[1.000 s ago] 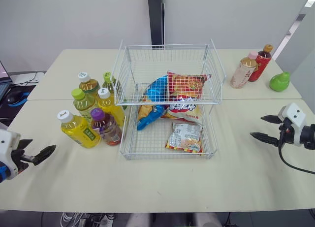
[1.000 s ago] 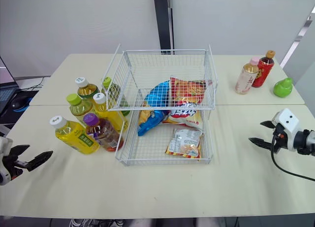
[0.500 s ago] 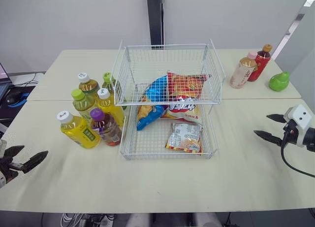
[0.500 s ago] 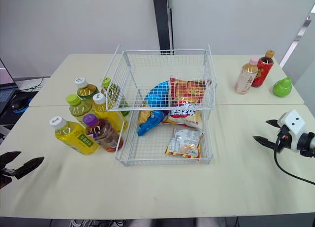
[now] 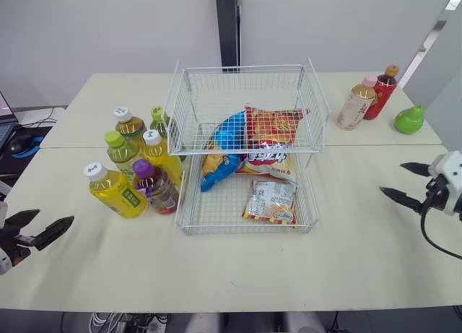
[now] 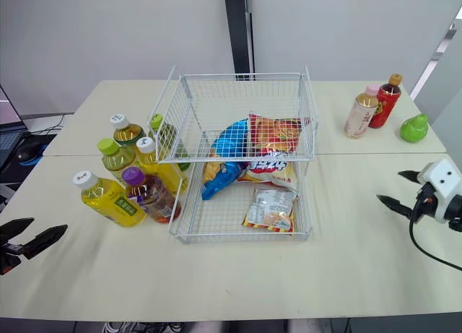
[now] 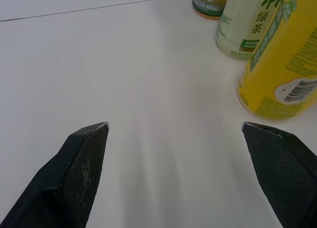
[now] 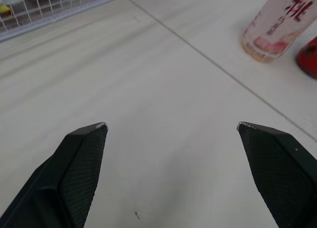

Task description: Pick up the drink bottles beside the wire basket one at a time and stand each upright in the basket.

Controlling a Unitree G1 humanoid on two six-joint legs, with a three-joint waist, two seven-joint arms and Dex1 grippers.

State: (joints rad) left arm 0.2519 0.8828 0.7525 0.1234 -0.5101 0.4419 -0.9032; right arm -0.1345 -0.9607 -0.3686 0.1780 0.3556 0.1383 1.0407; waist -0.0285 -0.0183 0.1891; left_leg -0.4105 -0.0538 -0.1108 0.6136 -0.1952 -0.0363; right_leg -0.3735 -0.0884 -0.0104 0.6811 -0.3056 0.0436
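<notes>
Tabletop [image 5: 238,275] open along near edge; bottles [image 5: 119,192] crowd left of wire basket [image 5: 245,230]. Left gripper [image 5: 55,217] and right gripper [image 5: 392,178]: jaws wide, empty, touching nothing.

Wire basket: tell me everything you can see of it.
The wire basket is white metal mesh in two tiers: a long lower tray, and a shorter upper tray with flared sides raised over its rear half. It sits upright near the middle of the table. A blue snack bag and a small pale packet lie in the lower tray. A red snack bag shows through the upper mesh. Six drink bottles stand close along its left side.
</notes>
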